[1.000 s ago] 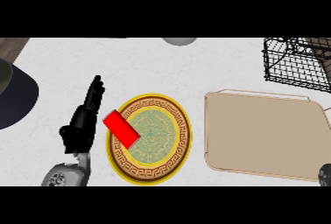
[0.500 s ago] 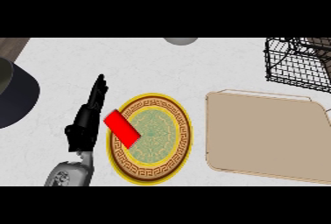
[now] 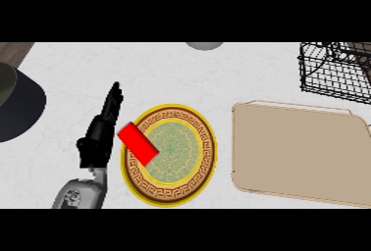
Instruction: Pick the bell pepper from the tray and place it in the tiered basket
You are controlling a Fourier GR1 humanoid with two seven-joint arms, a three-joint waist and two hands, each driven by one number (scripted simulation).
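1. Head view gives us one robot hand (image 3: pixel 96 137), the left, coming in from the lower edge on a grey forearm (image 3: pixel 76 193).
2. We see its fingers (image 3: pixel 112 100) straight and together, pointing away up the surface (image 3: pixel 181 73); it has hold of nothing.
3. We find a red block (image 3: pixel 138 143) lying tilted across the left rim of a round plate (image 3: pixel 196 162) with a gold patterned border; its upper left end lies just beside the robot hand, and we cannot tell whether they touch.
4. We see no shape that reads plainly as a bell pepper; the red block is the only red thing, and it is on the plate.
5. We see a tan tray (image 3: pixel 301 152) to the right of the plate, near it but apart.
6. We see a black wire basket (image 3: pixel 337 73) at the upper right, beyond the tray.
7. We see a dark round object (image 3: pixel 18 110) cut by the left edge, and a small grey shape (image 3: pixel 204 45) at the top edge.
8. We do not see the right robot hand.
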